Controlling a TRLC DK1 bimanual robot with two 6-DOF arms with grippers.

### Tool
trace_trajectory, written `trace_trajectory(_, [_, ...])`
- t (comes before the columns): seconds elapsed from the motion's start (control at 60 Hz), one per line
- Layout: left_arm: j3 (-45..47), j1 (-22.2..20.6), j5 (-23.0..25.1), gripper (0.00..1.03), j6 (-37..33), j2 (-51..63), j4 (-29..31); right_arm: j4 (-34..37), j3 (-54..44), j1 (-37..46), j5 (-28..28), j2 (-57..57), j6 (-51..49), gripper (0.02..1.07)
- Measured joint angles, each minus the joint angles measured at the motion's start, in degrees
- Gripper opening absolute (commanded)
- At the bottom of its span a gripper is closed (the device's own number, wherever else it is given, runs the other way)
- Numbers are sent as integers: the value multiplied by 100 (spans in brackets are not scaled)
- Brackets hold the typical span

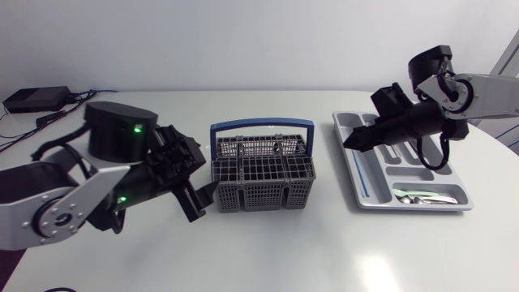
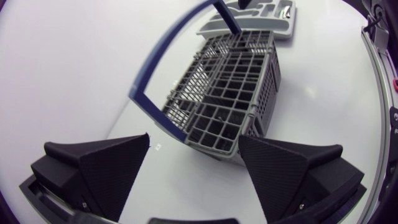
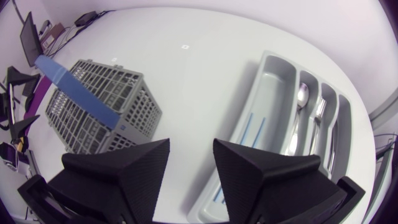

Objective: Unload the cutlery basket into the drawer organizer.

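Note:
The grey cutlery basket (image 1: 262, 174) with a blue handle stands mid-table; I cannot make out what is inside it. My left gripper (image 1: 195, 201) hovers at the basket's left side, open wide, with the basket (image 2: 230, 81) just ahead of its fingers and nothing between them. The grey drawer organizer (image 1: 405, 207) lies at the right. It holds silver cutlery (image 1: 426, 197) in its near compartment and a thin blue piece (image 1: 361, 174) in the long one. My right gripper (image 1: 350, 143) hovers over the organizer's left end, open and holding nothing (image 3: 191, 144). A spoon (image 3: 300, 99) lies in the organizer (image 3: 273, 81).
A black box with cables (image 1: 36, 99) sits at the table's back left corner. The table's curved edge runs close behind the organizer on the right. White tabletop lies between the basket and the organizer and along the front.

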State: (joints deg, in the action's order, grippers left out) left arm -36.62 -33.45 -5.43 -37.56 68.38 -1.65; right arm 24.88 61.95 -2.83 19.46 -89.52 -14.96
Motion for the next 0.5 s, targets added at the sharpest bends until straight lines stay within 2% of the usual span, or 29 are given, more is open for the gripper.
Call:
trace_trajectory(0.133, [4,411,50,99,0,-393,-50,-2,-46,-356,-31,-55,24,57])
trace_trajectory(0.267, [4,975,83,99,2,28,-459,-39,-46,-612,-105,-181,111,57])
trace_trajectory(0.5, [4,1051,94,99,2,1134,-1032,-44,-46,-1115,-315,-396,267,57])
